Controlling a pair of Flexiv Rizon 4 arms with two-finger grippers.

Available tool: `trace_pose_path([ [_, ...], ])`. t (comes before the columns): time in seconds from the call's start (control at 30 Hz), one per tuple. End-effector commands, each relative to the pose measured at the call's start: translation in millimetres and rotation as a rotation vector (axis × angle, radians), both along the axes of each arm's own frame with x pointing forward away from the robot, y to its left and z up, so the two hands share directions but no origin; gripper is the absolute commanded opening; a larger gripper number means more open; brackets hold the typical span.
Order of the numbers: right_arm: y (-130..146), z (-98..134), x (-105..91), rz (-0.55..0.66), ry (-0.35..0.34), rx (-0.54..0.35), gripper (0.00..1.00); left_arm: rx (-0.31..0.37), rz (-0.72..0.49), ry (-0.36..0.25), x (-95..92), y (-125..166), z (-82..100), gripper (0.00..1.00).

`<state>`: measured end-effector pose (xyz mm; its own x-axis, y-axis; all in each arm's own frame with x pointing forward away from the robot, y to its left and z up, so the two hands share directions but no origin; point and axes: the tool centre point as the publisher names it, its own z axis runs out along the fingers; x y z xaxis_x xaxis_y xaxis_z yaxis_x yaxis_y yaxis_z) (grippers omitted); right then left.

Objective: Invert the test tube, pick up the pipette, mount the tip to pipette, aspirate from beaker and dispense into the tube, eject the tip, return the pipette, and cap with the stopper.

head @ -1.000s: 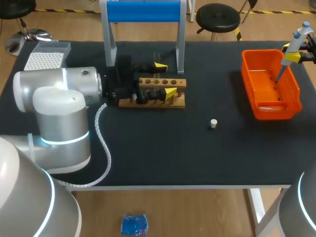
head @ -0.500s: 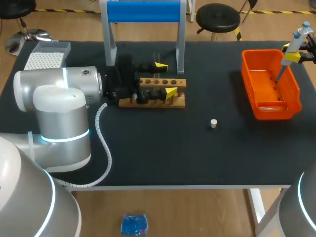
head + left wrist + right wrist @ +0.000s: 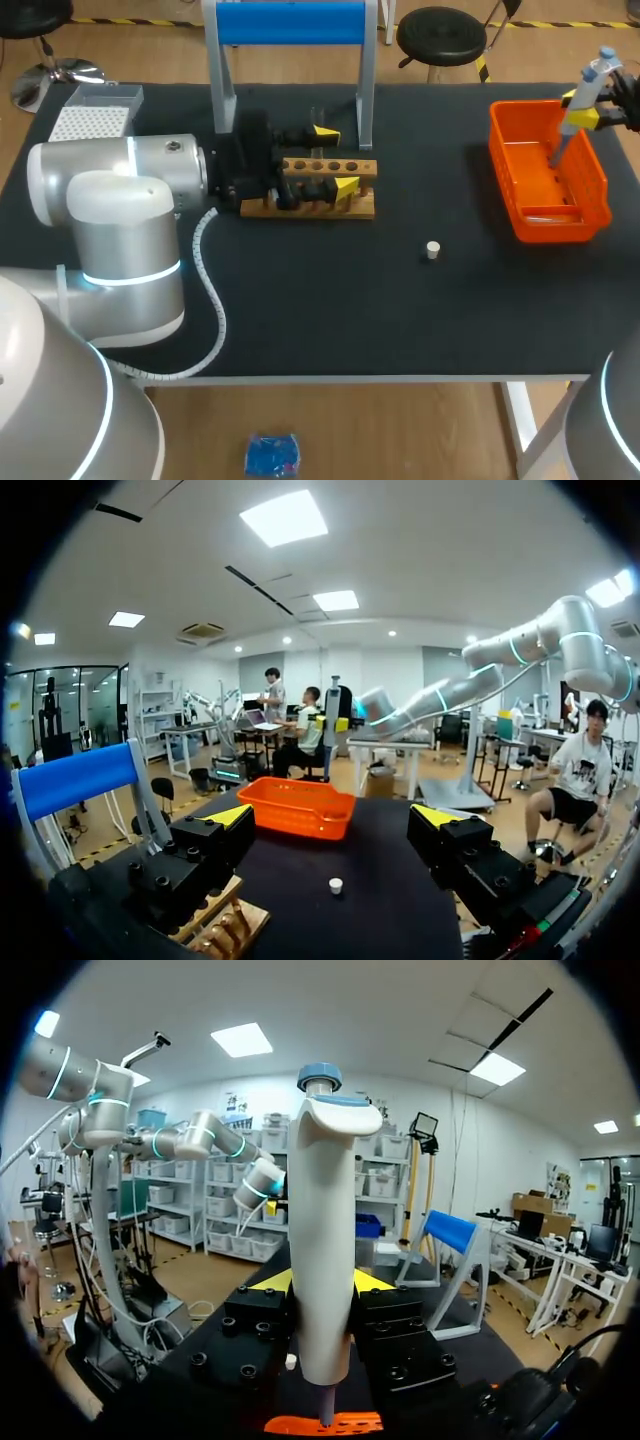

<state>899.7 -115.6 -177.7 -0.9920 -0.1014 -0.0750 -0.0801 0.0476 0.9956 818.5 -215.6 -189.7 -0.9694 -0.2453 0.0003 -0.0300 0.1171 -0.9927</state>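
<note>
My right gripper [image 3: 583, 108] is clamped on the white, blue-capped pipette [image 3: 325, 1240] and holds it upright over the orange plastic basket [image 3: 500, 170] at the table's 2 o'clock. My left gripper [image 3: 333, 825] hangs open over the wooden tube rack [image 3: 330, 205] near 12. I judge tip-mounting comes next, which means carrying the pipette across to the white tip box [image 3: 90, 122] at 10.

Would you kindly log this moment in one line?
left hand: open by rack | right hand: holds pipette over bin | stopper: on table

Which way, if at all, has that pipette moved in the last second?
Yes. The pipette, held in the right gripper, has shifted slightly toward the table's middle, so it hangs further in over the orange bin.
</note>
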Motion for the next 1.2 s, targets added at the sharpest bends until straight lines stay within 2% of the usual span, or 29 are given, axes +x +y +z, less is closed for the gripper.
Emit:
trace_pose_path([
  [0.03, 30.4, 12.6, -16.8, -0.049, -0.005, -0.048, 0.00, 0.000, 0.002, -0.001, 0.0, -1.1, -0.8, 1.00],
  [0.27, 81.2, 12.6, -30.2, -0.038, 0.024, -0.073, 0.00, 0.000, 0.002, -0.001, 0.0, -1.1, -0.8, 1.00],
  [0.53, 125.9, 9.5, -53.9, -0.036, 0.055, -0.082, 0.00, 0.000, 0.002, -0.001, 0.0, -1.1, -0.8, 1.00],
  [0.7, 152.7, 2.5, -62.3, -0.020, 0.074, -0.027, 0.00, 0.000, 0.002, -0.001, 0.0, -1.1, -0.8, 1.00],
  [0.87, 184.2, -2.1, -66.6, 0.016, 0.062, 0.024, 0.00, 0.000, 0.002, -0.001, 0.0, -1.1, -0.8, 1.00],
  [1.2, 225.4, -12.8, -69.2, 0.053, 0.066, 0.045, 0.00, -0.008, 0.003, -0.001, -2.5, -3.2, 4.7, 1.00],
])
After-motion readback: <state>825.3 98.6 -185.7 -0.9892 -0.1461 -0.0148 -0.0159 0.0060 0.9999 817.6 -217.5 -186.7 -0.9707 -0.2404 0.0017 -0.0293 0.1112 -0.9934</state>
